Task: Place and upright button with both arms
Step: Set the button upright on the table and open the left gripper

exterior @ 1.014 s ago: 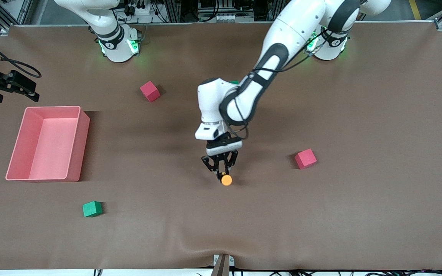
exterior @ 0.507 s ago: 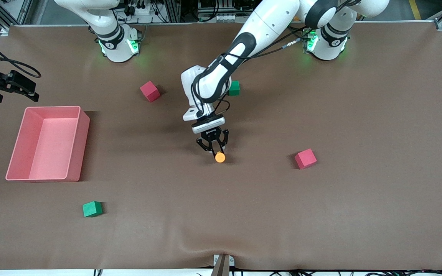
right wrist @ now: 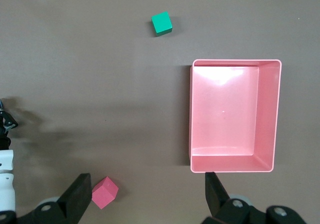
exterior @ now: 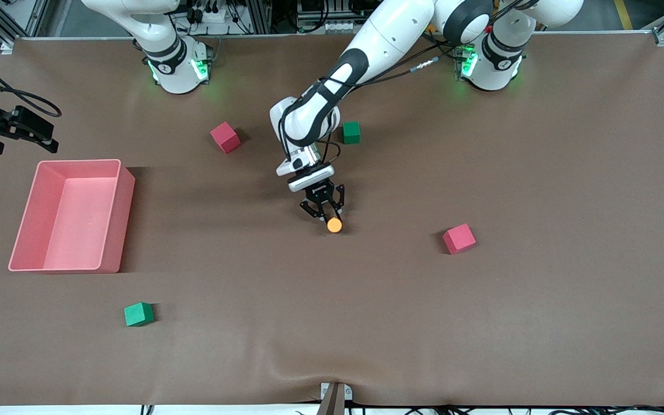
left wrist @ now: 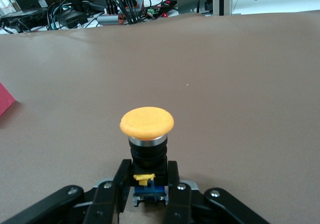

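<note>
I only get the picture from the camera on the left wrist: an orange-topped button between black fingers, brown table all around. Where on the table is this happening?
Observer: The left gripper holds the button over the middle of the table, nearer the front camera than a green cube.
Operator: Anything else lying about?
Observer: A pink bin stands toward the right arm's end of the table, with another green cube nearer the front camera than it.
Operator: And the second arm?
Observer: The right gripper waits, open, high above the pink bin.
</note>
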You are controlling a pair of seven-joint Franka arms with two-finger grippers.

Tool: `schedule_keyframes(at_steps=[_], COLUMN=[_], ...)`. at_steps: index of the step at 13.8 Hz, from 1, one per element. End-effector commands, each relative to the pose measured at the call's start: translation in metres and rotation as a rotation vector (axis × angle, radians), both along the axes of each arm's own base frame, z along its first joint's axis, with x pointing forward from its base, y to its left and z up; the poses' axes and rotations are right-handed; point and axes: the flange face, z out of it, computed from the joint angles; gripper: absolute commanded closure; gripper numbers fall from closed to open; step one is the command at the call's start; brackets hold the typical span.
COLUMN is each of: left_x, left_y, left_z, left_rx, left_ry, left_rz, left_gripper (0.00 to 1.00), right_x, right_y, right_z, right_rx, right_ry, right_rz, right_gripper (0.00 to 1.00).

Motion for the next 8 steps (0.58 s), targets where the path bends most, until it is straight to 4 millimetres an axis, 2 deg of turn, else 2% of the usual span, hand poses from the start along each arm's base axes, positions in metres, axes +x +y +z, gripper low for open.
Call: schedule_keyframes(at_steps=[1, 2, 3, 4, 5, 8], left_x=[-0.01, -0.014, -0.016, -0.018, -0.02, -0.03], left_y=[-0.004, -0.006, -0.007, -0.008, -0.01, -0.019], left_z=[-0.012, -0.013, -0.012, -0.013, -0.011, 0.002], left_rx=[0.02, 0.022, 0.021, 0.022, 0.02, -0.003], left_ry=[-0.025, -0.022, -0.014, -0.012, -0.005, 0.063], left_rz=[-0.025, -0.03, -0.028, -0.032, -0.033, -0.011], left_gripper=[1.0, 1.0, 0.79, 0.16, 0.0, 0.0], right_x=[0.002, 0.002, 0.002, 0.002, 0.002, 0.002], right_y=[-0.004, -0.004, -0.004, -0.004, -0.004, -0.004], right_z=[0.004, 0.004, 0.004, 0.004, 0.004, 0.004], right_rx=[-0.016, -0.016, -0.016, -0.016, -0.016, -0.016], right_ry=[-0.003, -0.003, -0.003, -0.003, -0.003, -0.003], right_rz=[0.003, 0.003, 0.003, 0.003, 0.003, 0.003], right_gripper=[0.0, 0.0, 0.0, 0.0, 0.0, 0.0])
